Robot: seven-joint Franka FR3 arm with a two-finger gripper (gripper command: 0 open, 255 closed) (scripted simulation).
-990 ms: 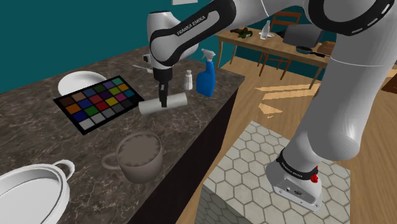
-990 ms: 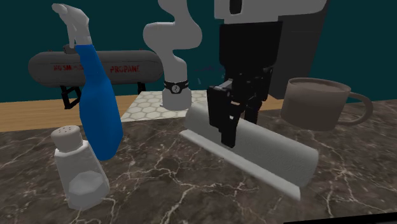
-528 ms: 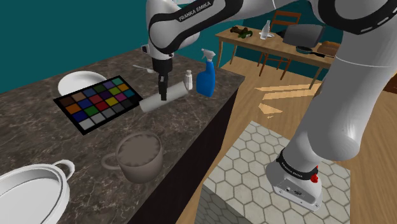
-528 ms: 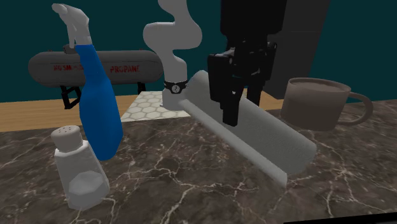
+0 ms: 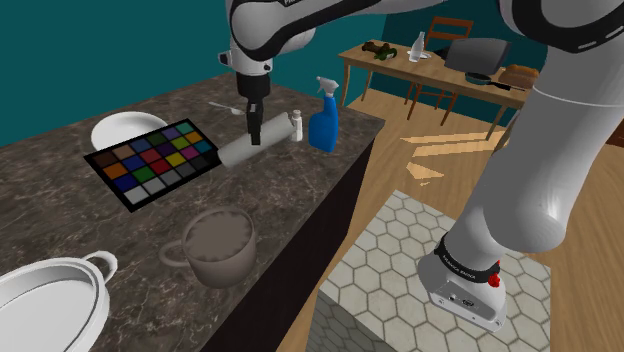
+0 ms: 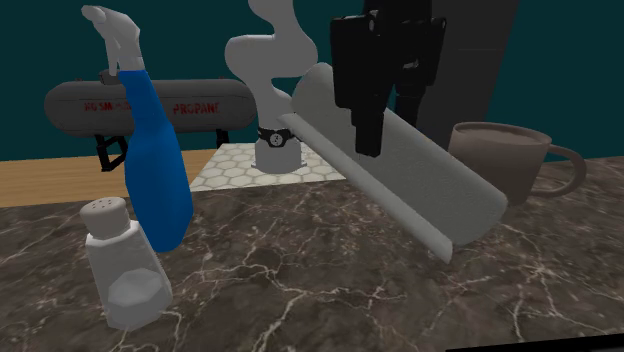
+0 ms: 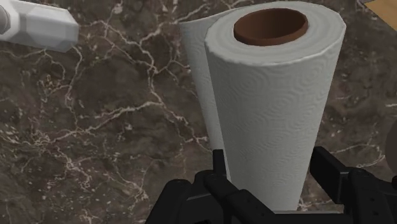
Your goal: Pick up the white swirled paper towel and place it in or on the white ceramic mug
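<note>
fingers [image 7: 327, 168] clamp the paper towel roll [image 7: 270, 108], its lower end hidden between them | roll tilted above the marble counter [image 5: 300, 210] | grey mug [image 5: 218, 246] at the roll's 6 o'clock in the shoulder view, well apart, partly hidden behind the roll in the second exterior view

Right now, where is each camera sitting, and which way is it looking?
Shoulder view: beside the stand, looking down over the counter; arm and fingers show.
Second exterior view: low on the counter, facing the arm's base; fingers show.
Wrist view: on the hand, looking along the fingers at the roll.
Shared: both outer views show roll, mug and bottle.
</note>
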